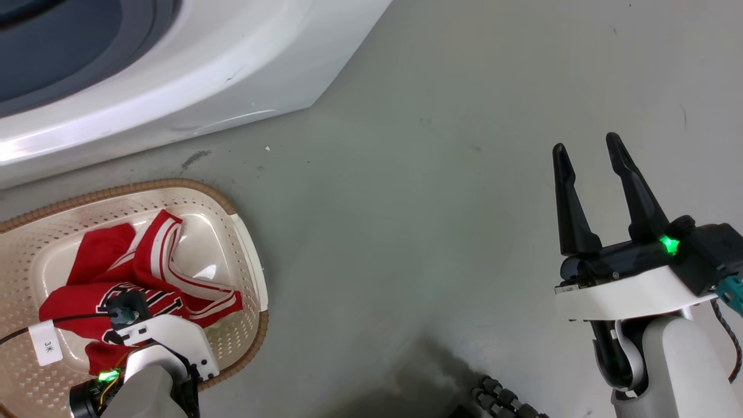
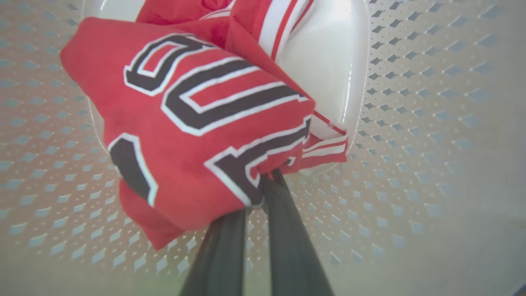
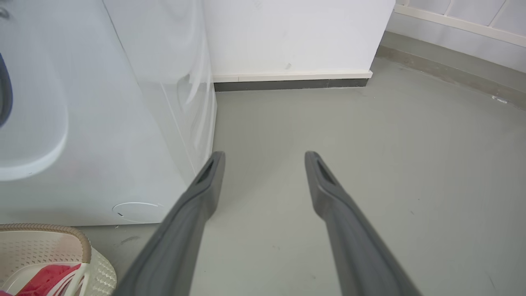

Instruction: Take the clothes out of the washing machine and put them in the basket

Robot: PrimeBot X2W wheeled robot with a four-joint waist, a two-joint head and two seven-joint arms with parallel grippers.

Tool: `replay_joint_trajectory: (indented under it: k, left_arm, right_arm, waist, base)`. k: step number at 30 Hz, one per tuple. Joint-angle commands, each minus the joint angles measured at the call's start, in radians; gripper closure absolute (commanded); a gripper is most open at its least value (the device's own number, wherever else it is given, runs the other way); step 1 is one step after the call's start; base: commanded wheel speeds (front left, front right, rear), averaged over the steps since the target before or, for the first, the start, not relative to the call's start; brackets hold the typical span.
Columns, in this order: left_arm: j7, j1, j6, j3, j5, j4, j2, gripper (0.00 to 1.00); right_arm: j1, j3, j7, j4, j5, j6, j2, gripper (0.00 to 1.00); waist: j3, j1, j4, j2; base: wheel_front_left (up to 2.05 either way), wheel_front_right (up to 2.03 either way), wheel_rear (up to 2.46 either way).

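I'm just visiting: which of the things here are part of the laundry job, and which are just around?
Part of the job: red jersey, held by the left gripper inside the basket; washing machine; open right gripper.
Just there: grey floor; white wall; skirting board; paper tag on a cable.

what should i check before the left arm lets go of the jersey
1. jersey inside the basket, over its bottom: ok
2. left gripper jaws shut on the jersey's fabric: ok
3. no fabric draped over the basket rim: ok
4. right gripper jaws open, over bare floor, apart from the basket: ok
5. washing machine drum emptied: cannot tell
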Motion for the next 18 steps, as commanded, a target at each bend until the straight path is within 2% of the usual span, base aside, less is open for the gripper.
replay_joint_trajectory:
  k: [1, 11, 18]
  left_arm:
    - [-0.006, -0.013, -0.003, -0.003, -0.004, 0.005, -0.004, 0.00]
    - [-0.073, 0.024, -0.056, -0.025, 0.002, 0.024, -0.047, 0.00]
    - [-0.090, 0.072, -0.072, -0.039, 0.025, -0.039, -0.070, 0.00]
  right_arm:
    - [-0.014, 0.002, -0.005, -0.003, 0.004, -0.001, -0.001, 0.00]
    - [0.037, -0.015, 0.016, -0.024, -0.025, -0.001, -0.003, 0.00]
    - [0.098, -0.035, 0.061, -0.057, -0.072, -0.001, -0.001, 0.00]
  waist:
    - [-0.012, -0.0001, 0.005, 0.0000]
    - [-0.190, -0.0001, 0.073, 0.0000]
    - [-0.325, -0.0001, 0.134, 0.0000]
  base:
    - [0.00, 0.00, 0.00]
    - [0.00, 0.00, 0.00]
    - [0.00, 0.00, 0.00]
